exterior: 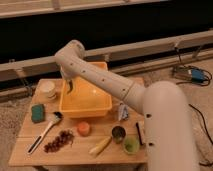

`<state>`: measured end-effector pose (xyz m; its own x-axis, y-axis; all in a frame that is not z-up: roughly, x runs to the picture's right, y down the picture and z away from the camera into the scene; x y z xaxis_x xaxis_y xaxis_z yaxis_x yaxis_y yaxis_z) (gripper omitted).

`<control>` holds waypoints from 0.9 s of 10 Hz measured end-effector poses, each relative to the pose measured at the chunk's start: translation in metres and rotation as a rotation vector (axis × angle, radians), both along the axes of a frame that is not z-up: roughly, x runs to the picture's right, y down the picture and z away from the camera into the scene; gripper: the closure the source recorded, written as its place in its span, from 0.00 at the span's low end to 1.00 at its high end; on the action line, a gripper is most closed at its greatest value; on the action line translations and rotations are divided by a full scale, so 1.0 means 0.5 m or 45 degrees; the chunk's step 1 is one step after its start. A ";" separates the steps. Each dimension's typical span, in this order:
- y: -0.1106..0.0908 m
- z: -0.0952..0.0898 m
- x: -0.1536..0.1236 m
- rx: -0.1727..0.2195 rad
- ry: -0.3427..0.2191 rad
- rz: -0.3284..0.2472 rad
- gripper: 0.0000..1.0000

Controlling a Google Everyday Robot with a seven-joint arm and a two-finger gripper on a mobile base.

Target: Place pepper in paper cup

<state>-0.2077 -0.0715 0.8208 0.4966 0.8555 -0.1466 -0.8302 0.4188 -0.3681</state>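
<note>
Gripper (68, 80) hanging over the yellow tub's (87, 107) left rim, fingers clamping the pepper (70, 90) (dark, curved) — paper cup (48, 89) sitting near the table's (75, 152) far-left corner.

Cream-white arm (107, 82) with dark dots, gripper (68, 83) at tip

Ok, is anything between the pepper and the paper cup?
Only the left rim of the yellow tub. The tool and the pepper are over the tub's left side; the paper cup stands just beyond that rim on the table, with nothing else visible between.
</note>
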 end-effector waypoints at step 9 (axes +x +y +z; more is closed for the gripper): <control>-0.059 0.056 -0.121 0.107 -0.154 -0.020 1.00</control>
<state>-0.2683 -0.1009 0.8489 0.5194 0.8544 -0.0129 -0.7750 0.4646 -0.4283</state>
